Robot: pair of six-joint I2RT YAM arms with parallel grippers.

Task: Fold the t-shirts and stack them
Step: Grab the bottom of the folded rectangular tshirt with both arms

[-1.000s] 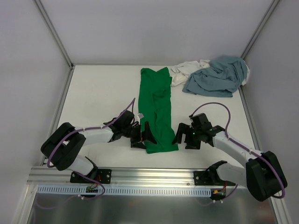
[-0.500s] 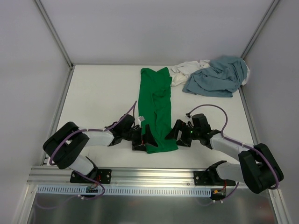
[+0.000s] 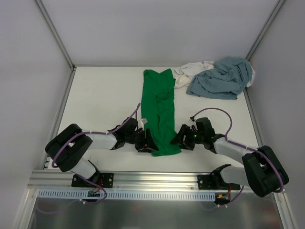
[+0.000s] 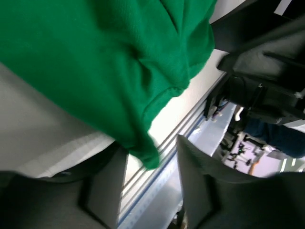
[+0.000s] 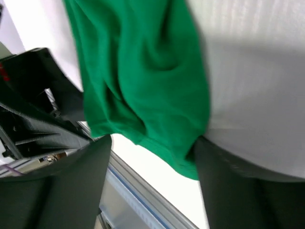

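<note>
The bright green t-shirt (image 3: 159, 109) lies as a long folded strip down the middle of the table. My left gripper (image 3: 148, 143) sits at its near left corner and my right gripper (image 3: 177, 140) at its near right corner. In the left wrist view the green corner (image 4: 145, 155) hangs between the fingers (image 4: 107, 191) with a gap on both sides. In the right wrist view the green hem (image 5: 157, 129) lies between the jaws and touches the right finger (image 5: 233, 191). The white t-shirt (image 3: 188, 74) and the grey-blue t-shirt (image 3: 221, 76) lie crumpled at the back right.
The metal rail (image 3: 157, 179) runs along the near table edge just in front of both grippers. White walls close in the table (image 3: 105, 95) on the left, back and right.
The right gripper slid inward at the green shirt's near right corner, and both grippers' jaws have narrowed around the cloth. The shirts have not moved.
</note>
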